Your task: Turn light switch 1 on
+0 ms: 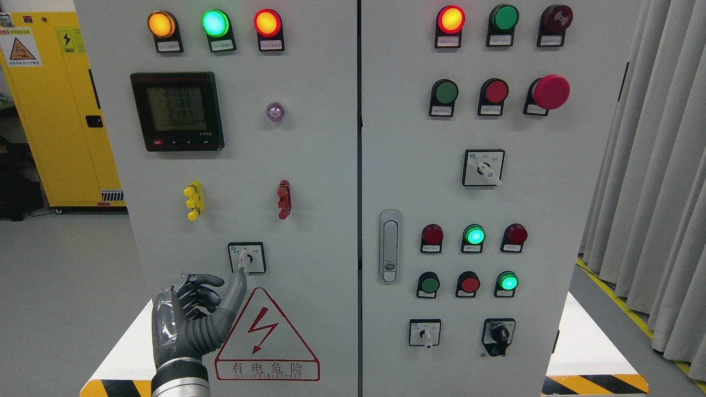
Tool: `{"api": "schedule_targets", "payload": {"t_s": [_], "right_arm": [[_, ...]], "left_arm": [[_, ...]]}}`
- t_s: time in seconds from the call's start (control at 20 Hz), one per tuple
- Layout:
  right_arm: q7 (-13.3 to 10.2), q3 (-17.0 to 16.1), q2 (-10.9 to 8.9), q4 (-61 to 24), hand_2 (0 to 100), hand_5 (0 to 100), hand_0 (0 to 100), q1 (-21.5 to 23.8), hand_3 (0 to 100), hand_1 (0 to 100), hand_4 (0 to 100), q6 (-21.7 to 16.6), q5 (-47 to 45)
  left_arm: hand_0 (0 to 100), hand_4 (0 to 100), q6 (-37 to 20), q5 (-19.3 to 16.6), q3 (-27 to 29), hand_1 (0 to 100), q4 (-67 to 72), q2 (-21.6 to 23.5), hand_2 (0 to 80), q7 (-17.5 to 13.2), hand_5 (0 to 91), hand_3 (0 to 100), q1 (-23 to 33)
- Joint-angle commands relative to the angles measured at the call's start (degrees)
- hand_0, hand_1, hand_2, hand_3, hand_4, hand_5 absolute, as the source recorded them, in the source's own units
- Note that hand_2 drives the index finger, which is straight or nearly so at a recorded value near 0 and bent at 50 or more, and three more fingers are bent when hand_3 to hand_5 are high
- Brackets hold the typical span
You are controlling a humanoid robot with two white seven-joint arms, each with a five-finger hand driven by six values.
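A: Where's the left robot hand (190, 325)?

B: Lower left of the frame, rising from the bottom edge in front of the grey electrical cabinet (314, 165). One finger (234, 292) is stretched up and to the right; the other fingers are curled in, gripping nothing.

A: And the switch?

B: The small rotary selector switch (246, 257) sits low on the left door, just above the red-edged lightning warning triangle (266, 336). The fingertip reaches its white lever; it looks to be touching, though I can't be sure.

A: Around it?

B: Above, a yellow handle (193, 200) and a red handle (284, 199), then a digital meter (177, 110). Along the top, three lit lamps: amber lamp (161, 24), green lamp (215, 23), red lamp (267, 23). A yellow cabinet (60, 121) stands at the far left.
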Motion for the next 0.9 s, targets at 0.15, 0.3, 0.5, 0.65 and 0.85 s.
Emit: {"api": "schedule_targets", "payload": {"t_s": [0.15,0.3,0.5,0.65,0.85], "right_arm": [[-0.4,0.0,0.0,0.0,4,0,0,0.0,0,50,0,0.0,-1.7],[-0.3,0.0,0.0,0.0,4,0,0,0.0,0,50,0,0.0,-1.7],[-0.4,0.0,0.0,0.0,4,0,0,0.0,0,50,0,0.0,-1.7],[-0.3,0.0,0.0,0.0,4,0,0,0.0,0,50,0,0.0,-1.7],[-0.3,0.0,0.0,0.0,4,0,0,0.0,0,50,0,0.0,-1.7]], "left_arm": [[17,86,1.1,-0.1,-0.5,68,2.7,-0.4,60.6,0.0,85.9,87,-1.4],[18,86,1.1,-0.1,-0.6,68,3.2,-0.4,60.5,0.4,86.1,87,-1.8],[18,86,1.1,-0.1,-1.0,68,3.8,-0.5,60.5,0.6,86.1,87,-2.1],[18,86,1.1,-0.1,-1.0,68,4.0,-0.5,60.6,0.7,86.0,87,-2.3],[19,87,1.1,-0.1,-1.0,68,4.3,-0.5,60.6,0.7,86.0,87,-2.6]]}}
